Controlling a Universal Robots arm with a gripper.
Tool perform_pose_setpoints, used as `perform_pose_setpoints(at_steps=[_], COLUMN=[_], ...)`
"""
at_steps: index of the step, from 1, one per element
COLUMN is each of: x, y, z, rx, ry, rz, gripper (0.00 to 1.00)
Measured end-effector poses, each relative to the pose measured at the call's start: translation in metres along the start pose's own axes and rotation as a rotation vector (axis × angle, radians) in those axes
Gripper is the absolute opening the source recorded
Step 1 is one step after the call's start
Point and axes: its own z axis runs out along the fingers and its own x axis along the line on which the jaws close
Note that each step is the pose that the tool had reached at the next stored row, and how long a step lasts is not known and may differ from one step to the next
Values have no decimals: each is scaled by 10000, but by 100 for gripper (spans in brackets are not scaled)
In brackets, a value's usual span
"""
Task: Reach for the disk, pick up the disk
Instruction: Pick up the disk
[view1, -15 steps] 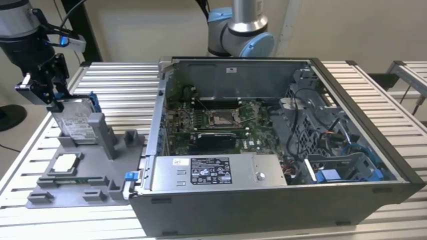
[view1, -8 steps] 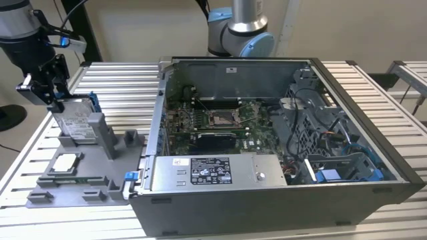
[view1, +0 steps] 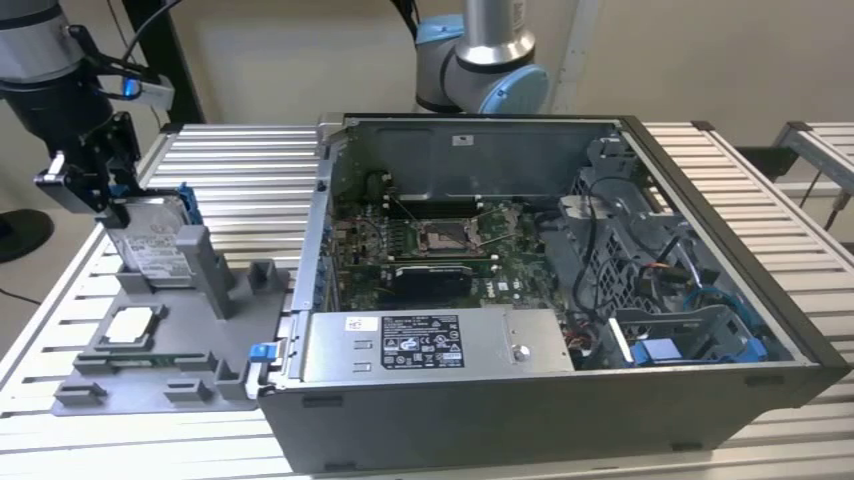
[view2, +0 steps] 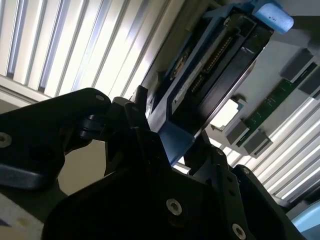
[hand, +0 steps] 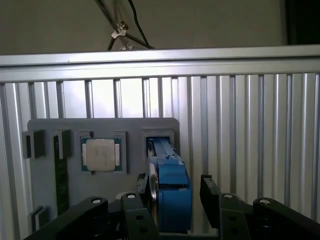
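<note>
End effector (hand: 174, 182) straddles upright disk (view1: 144, 250) (fingers (hand: 207, 192) spread) on grey tray (view1: 187, 345).

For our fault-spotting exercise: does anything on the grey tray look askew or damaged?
Nothing stands out. The disk stands upright in the grey tray, the open gripper straddling it; the square chip lies flat in its recess.

Rear wall (view1: 267, 60): plain beige, evenly lit. Work surface: ribbed aluminium table (view1: 227, 160), its slats catching bright light in streaks; the same slats appear in the first wrist view (hand: 250, 125). A second slatted table (view1: 817, 150) stands near it at the exterior view's right. Floor (view1: 20, 278): pale, carrying a black round stand base (view1: 16, 235) at the exterior view's left.
</note>
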Motion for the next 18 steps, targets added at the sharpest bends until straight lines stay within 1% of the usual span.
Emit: perform_pose_setpoints(at_steps=[8, 12, 13, 15, 16, 18], x=[40, 41, 41, 40, 39, 40], y=[-1, -5, -5, -8, -9, -11], z=[11, 7, -14, -86, -101, -101], rx=[1, 2, 2, 1, 2, 4], ry=[-1, -1, 0, 0, -1, -2], rz=[0, 0, 0, 0, 0, 0], gripper=[100, 100, 100, 100, 100, 100])
